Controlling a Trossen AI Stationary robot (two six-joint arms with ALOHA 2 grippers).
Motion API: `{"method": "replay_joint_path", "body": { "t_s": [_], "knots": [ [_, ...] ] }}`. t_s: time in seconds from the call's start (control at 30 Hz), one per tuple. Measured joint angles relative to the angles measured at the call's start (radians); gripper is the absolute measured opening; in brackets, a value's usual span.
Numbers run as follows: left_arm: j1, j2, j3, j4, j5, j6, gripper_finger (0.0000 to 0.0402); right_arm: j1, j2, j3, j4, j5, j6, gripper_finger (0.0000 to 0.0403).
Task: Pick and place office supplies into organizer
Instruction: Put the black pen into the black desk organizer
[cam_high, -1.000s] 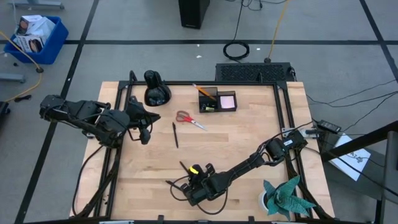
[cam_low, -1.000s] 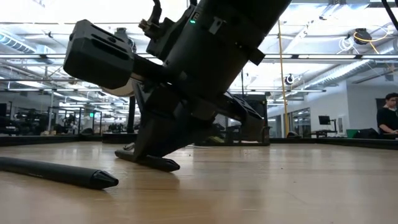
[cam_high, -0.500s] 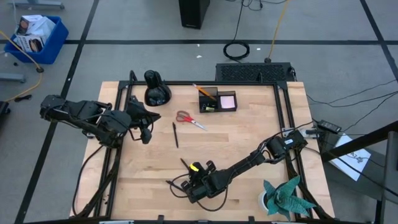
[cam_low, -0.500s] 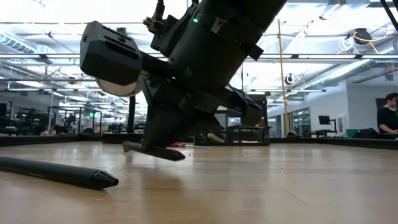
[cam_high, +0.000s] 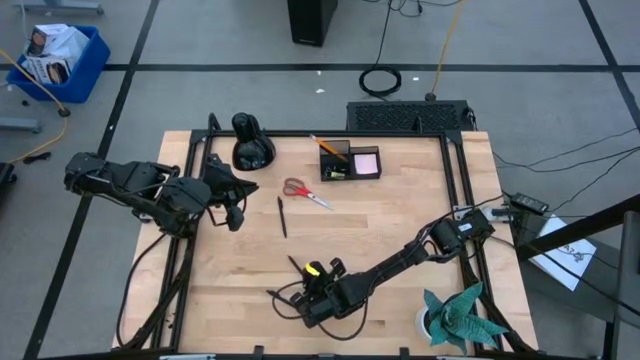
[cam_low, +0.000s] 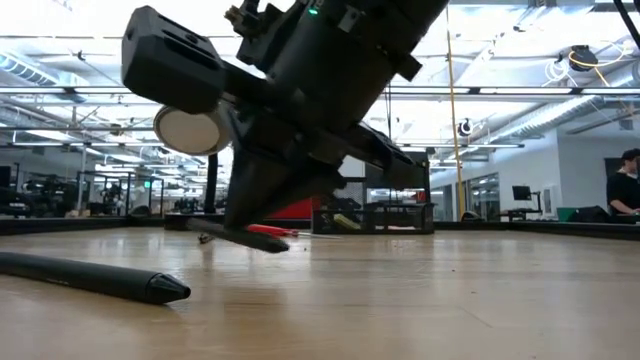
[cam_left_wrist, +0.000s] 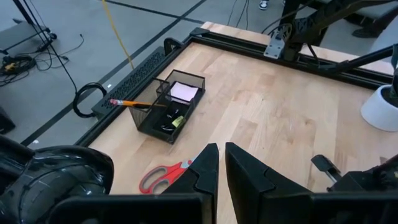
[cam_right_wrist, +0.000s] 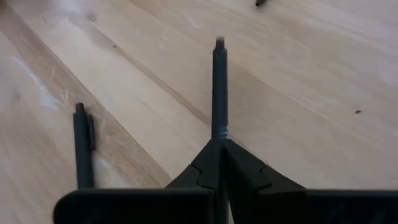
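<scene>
From above, the right gripper (cam_high: 303, 281) sits low at the near edge of the table (cam_high: 400, 230), almost where it was a second ago, with its fingers squeezed on a thin black pen (cam_high: 296, 268). The left gripper (cam_high: 234, 212) waits at the left side and has not moved; its fingers are close together and hold nothing. The red scissors (cam_high: 305, 192) and another black pen (cam_high: 282, 216) lie in the middle, in the same spots as before. The black organizer (cam_high: 349, 161) stands at the far edge; an orange pencil (cam_high: 326, 146) leans out of its tall part and a pink sticky pad (cam_high: 366, 161) lies in its low tray. From table height, the right gripper is higher than a second ago, and the held pen now hangs just off the wood, tilted, instead of lying on it. A third black pen (cam_low: 95, 278) rests close by. In the left wrist view, the closed fingers (cam_left_wrist: 202, 177) point toward the scissors and the organizer, which also holds a small yellow-green bit (cam_left_wrist: 177, 121). In the right wrist view, the fingers (cam_right_wrist: 239, 171) pinch the middle of the pen, and the loose pen lies beside it on the wood.
</scene>
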Motion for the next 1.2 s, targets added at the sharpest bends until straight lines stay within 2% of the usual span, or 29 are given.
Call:
{"method": "replay_joint_path", "body": {
  "t_s": [0.33,0.43,0.6,0.8,0.97,1.07,1.2],
  "knots": [
    [0.0,0.0,0.0,-0.001,0.0,0.001,0.0031,0.0,-0.01,0.0,0.011,0.033,-0.006,0.0003],
    [0.0,0.0,0.0,-0.003,0.0,0.001,0.0031,0.0,-0.009,0.0,0.105,0.002,-0.039,0.0013],
    [0.0,0.0,0.0,-0.006,0.0,0.002,0.0031,0.008,-0.009,0.001,0.414,-0.032,-0.233,0.0052],
    [0.0,0.0,0.0,-0.008,0.0,0.002,0.0031,0.003,0.0,-0.036,0.387,-0.086,-0.19,0.013],
    [0.0,0.0,0.0,-0.009,0.002,0.002,0.0031,-0.006,0.001,-0.081,0.471,-0.134,-0.192,0.0191],
    [0.0,0.0,0.0,-0.012,0.006,0.002,0.0031,-0.006,0.004,-0.086,0.448,-0.134,-0.208,0.02],
    [0.0,0.0,0.0,-0.02,0.008,0.002,0.0031,-0.007,0.008,-0.088,0.433,-0.161,-0.252,0.0193]
  ]
}}
